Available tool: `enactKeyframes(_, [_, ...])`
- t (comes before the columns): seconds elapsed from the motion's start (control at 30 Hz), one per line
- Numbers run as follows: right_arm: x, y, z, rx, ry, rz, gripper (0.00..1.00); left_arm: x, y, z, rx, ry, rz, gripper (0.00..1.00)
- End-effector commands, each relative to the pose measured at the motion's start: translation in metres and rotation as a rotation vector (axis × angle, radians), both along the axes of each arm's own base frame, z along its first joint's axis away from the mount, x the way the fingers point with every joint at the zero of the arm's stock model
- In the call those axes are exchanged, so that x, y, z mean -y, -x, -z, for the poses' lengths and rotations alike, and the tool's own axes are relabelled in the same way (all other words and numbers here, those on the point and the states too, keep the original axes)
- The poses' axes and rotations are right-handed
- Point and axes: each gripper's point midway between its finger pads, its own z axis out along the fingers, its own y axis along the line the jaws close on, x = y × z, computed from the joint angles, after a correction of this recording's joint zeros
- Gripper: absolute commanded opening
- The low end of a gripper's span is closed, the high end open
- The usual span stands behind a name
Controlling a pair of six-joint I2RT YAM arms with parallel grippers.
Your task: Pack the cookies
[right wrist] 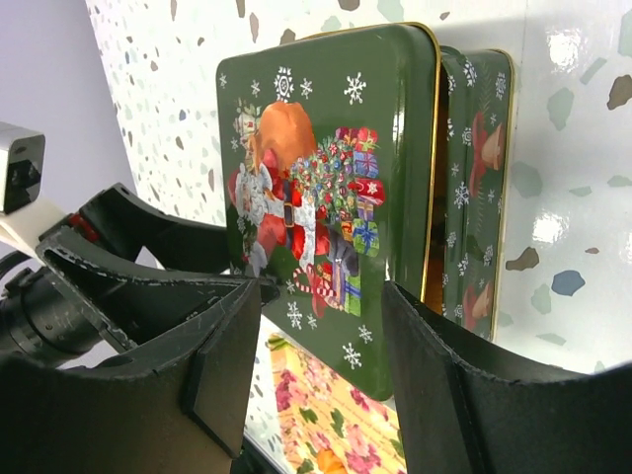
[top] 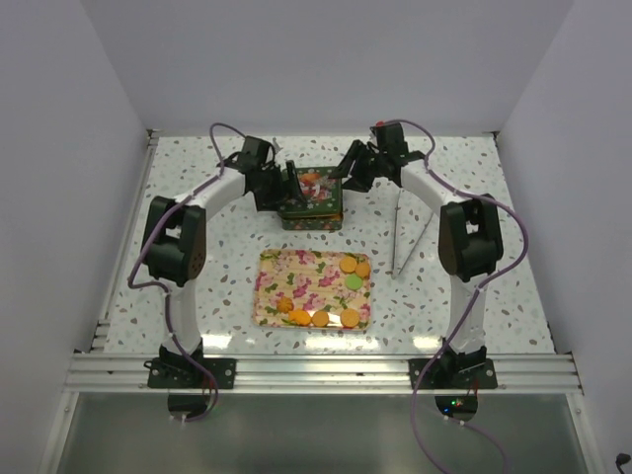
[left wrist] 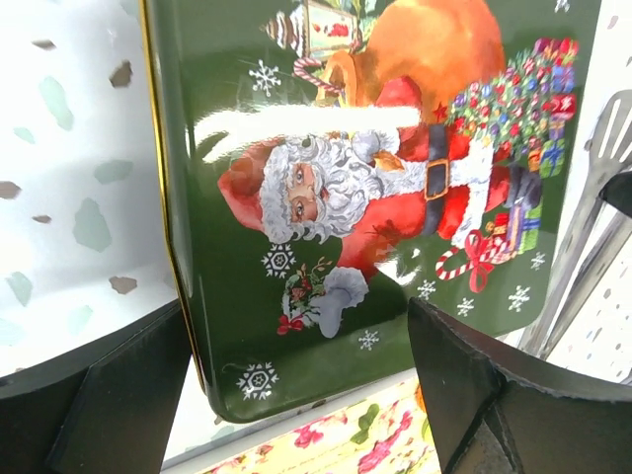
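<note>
Left gripper (left wrist: 298,308): black two-finger jaws are spread wide over the lid, and nothing is held between them.
Right gripper (right wrist: 321,291): the jaws are set partway apart at the tin's side. Nothing is seen pinched, as the lid lies beyond the fingers.
Tin (top: 312,211): a green rectangular metal Christmas box is placed at the far middle of the speckled white table (top: 197,188), closely flanked by both grippers.
Lid (left wrist: 326,197): a glossy green panel printed with Santa is seen sitting askew. In the right wrist view a dark gap is shown between it and the tin base (right wrist: 479,197).
Cookies (top: 348,264): small flat orange rounds and one green one are laid out on the flowered rectangular tray (top: 296,272), just nearer than the tin. None is gripped.
Utensil (left wrist: 602,168): a slotted metal tool is seen on the table to the tin's right.
Step judged: the lid is being dealt with, and the tray's pieces are not yet packed.
Risk, lid: the glossy metal could slip out of a shallow pinch and be dropped onto the tray, scattering the cookies.
Risk, arms: both wrists are crowded at one small box, so a clash or a shoved tin is possible.
Risk, cookies: thin flat pieces could be missed or cracked if closed on too hard.
</note>
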Motion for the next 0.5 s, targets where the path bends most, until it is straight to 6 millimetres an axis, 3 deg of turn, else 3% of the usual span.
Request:
enactKeyframes(0.0, [-0.001, -0.011, -0.018, 0.046, -0.015, 0.009, 0.56, -0.003, -0.017, -0.020, 0.052, 0.029, -0.003, 0.93])
enactKeyframes(0.47, [0.004, -0.005, 0.004, 0.002, 0.023, 0.014, 0.55, -0.006, -0.021, -0.002, 0.021, 0.005, 0.025, 0.92])
